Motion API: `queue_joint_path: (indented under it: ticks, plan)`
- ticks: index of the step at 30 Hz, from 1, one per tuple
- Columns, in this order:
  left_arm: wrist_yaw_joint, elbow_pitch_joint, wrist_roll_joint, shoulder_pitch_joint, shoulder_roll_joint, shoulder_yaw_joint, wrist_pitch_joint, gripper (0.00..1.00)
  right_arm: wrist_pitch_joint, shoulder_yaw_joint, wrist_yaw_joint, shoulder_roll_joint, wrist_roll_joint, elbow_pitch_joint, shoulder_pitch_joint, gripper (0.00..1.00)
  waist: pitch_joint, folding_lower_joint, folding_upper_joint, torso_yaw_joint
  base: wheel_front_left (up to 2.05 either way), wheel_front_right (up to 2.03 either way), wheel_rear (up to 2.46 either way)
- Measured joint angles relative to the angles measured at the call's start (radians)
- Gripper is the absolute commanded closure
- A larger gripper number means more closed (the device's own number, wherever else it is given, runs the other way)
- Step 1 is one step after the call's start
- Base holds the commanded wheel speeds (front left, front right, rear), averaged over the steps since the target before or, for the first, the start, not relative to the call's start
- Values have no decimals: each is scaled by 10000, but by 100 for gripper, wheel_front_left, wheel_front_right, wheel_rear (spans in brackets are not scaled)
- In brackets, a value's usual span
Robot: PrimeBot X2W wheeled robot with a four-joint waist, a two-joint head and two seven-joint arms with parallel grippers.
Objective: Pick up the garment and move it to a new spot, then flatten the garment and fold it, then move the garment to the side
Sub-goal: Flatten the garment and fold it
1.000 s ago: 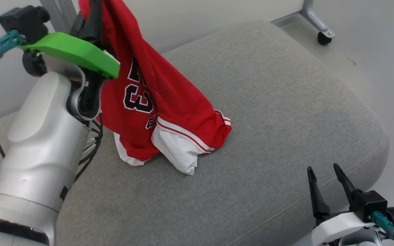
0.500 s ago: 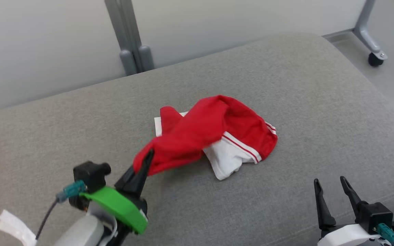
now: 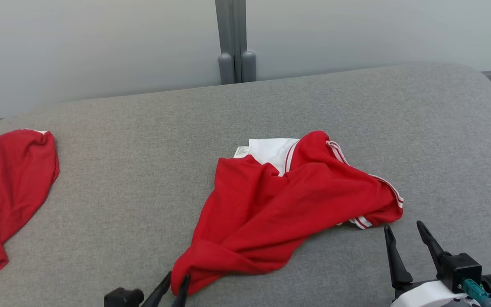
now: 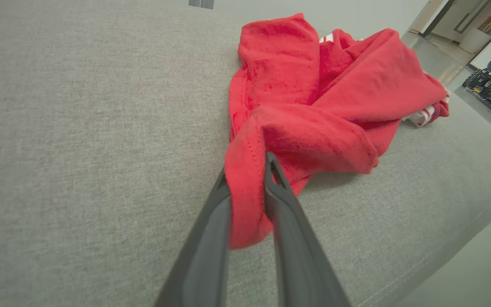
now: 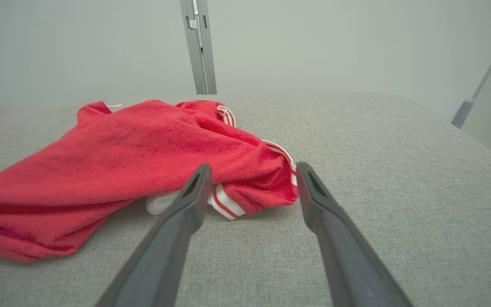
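A big grey cloth cushion [image 3: 356, 106] sits by a pale wall [image 3: 100, 42]. The low left tool [image 4: 246, 166] seems to pinch the red-and-white cloth shirt [image 3: 288, 200]; the right tool [image 5: 252, 166] gapes wide.

I count two red garments: the crumpled garment [image 3: 284, 204] in the middle and a second garment [image 3: 7, 187] at my left. Two tools: left tool [image 3: 177, 277], right tool [image 3: 402, 226]. One grey cushion [image 3: 122, 149].

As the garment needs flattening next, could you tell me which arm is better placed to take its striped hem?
Right. The right gripper is open, with the striped hem of the garment just beyond its fingertips. The left gripper is at the opposite end, with a red corner between its fingers.
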Motion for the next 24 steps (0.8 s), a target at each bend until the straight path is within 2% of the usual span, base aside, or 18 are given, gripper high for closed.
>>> queue_joint_path:
  ticks: [6, 10, 12, 14, 16, 18, 20, 24]
  plan:
    - [-4, 443, 456, 1229, -107, 943, 0, 0, 0, 54, 0, 6, 21, 36, 37, 0, -43, 0, 0, -90, 0, 0, 0]
    - [-6, 4, 577, 1445, -261, 2464, 2, 0, 0, -8, 0, 6, 23, 31, 187, 0, -66, 0, 0, -219, 0, 0, 0]
    - [-4, -439, 706, 1310, -533, 3246, -2, 0, 0, -23, 0, 4, 23, 25, 212, 0, -62, 0, 0, -240, 0, 0, 0]
    - [-4, -807, 991, 982, -876, 3532, -2, 0, 0, 4, 0, 8, 23, 27, 217, 0, -36, 0, 0, -282, 0, 0, 0]
    - [-6, -755, 1047, 537, -1170, 3317, -4, 0, 0, 33, 0, 6, 23, 52, 191, 0, -5, 0, 0, -339, 0, 0, 0]
    - [-6, -251, 1118, -7, -1294, 2679, 35, 0, 0, 123, 0, 8, 21, 88, 92, 0, 23, 0, 0, -421, 0, 0, 0]
    - [-6, 407, 1133, -737, -1425, 1985, 360, 0, 0, 295, -2, 8, 23, 157, -12, 0, 51, 0, 0, -537, 0, 0, 0]
    - [-6, 1676, 953, -2121, -1712, 1191, 1032, 0, 0, 441, 0, 19, 71, 180, -259, 0, 95, 0, 0, -847, 0, 0, 0]
